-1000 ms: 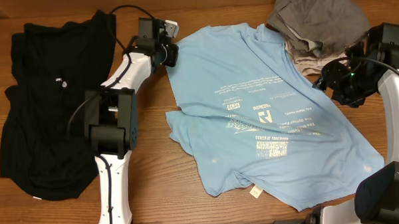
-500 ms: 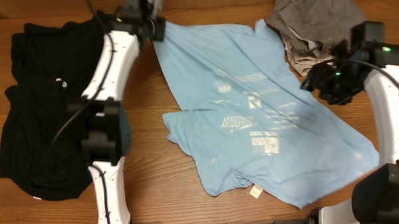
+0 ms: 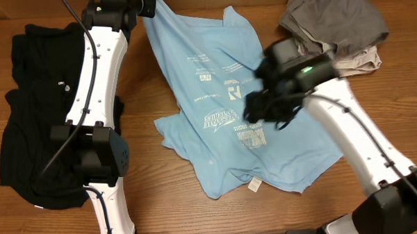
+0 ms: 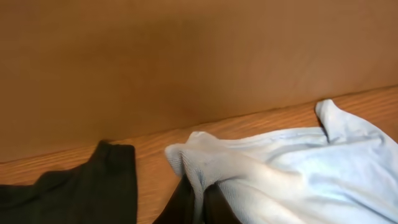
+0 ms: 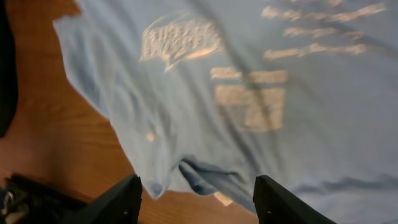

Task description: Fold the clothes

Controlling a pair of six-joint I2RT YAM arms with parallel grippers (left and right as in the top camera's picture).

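Light-blue T-shirt [image 3: 214, 68]: partly lifted off table [image 3: 170, 202], long axis diagonal from far-left corner, clamped in left gripper [image 4: 199, 200], to near-right hem; right gripper [image 5: 196, 194], jaws wide and empty, hangs over the printed middle, nearer that hem.

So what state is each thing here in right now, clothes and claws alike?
Blue T-shirt: unfolded, wrinkled, print up, one corner pinched.
Black garment: loosely spread, unfolded.
Beige garment: crumpled, mostly covered.
Grey garment: crumpled, lying on the beige one.
Left gripper: shut on the T-shirt corner.
Right gripper: open, over the T-shirt.
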